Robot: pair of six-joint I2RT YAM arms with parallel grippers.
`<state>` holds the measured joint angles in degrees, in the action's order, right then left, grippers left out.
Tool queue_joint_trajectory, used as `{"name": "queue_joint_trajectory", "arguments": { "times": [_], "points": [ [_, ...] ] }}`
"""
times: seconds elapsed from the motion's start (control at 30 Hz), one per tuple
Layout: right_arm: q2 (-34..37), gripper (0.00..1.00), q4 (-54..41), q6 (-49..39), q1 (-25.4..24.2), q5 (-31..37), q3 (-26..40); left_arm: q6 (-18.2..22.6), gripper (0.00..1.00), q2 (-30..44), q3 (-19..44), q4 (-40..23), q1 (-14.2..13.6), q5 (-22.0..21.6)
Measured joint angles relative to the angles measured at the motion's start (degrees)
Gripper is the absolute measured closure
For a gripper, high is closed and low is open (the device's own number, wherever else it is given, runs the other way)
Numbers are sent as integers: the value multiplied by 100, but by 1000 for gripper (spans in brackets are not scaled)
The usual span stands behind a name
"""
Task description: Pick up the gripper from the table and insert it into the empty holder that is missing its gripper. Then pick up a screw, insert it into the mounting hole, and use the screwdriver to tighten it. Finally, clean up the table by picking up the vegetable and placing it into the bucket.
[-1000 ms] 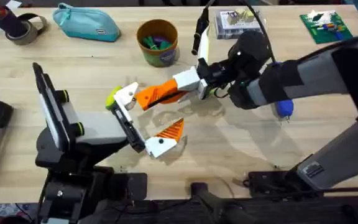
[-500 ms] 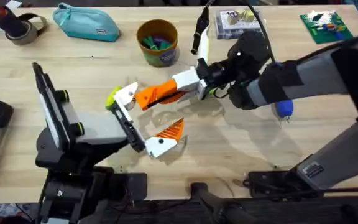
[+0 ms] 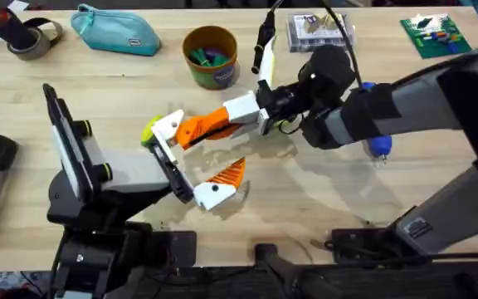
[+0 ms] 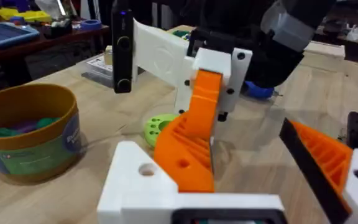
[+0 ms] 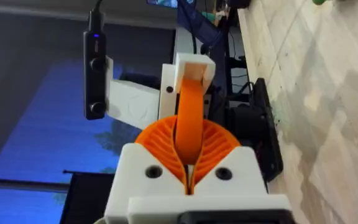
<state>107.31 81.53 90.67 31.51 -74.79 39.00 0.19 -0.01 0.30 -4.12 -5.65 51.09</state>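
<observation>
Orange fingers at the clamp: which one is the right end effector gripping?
The slotted gripper, at the holder, with its orange body in the right end effector. The ribbed orange wedge sits apart, nearer the bases.

On the table (image 3: 139,75): one ochre bucket (image 3: 211,56), one teal pouch (image 3: 114,31) at the far left, one roll of tape (image 3: 27,37), one green circuit board (image 3: 434,35) at the far right, one clear packet (image 3: 318,29) and one blue screwdriver (image 3: 377,143). Two robot arms reach in.
</observation>
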Motion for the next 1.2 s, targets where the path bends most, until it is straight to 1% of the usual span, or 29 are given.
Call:
{"name": "queue_joint_trajectory", "arguments": {
  "times": [0.2, 0.4, 0.57, 0.77, 0.9, 1.2],
  "points": [
    [2, 977, -37, -115, 21, 138, 0, 0, 14, 0, 0, 2, 0, -65],
    [0, 977, -380, -242, 37, 309, 19, -44, 14, 0, 0, -2, 0, -77],
    [0, 977, -420, -359, 37, 363, 37, -66, 14, 0, 0, 0, 0, -76],
    [0, 977, -449, -379, 40, 359, 53, -67, 15, 0, 0, -4, 0, -80],
    [0, 977, -677, -403, 53, 326, 163, -68, 14, 0, 0, -7, 0, -68],
    [0, 977, -875, -477, 52, 56, 308, -62, 14, 0, 0, -17, 7, 89]
  ]
}}
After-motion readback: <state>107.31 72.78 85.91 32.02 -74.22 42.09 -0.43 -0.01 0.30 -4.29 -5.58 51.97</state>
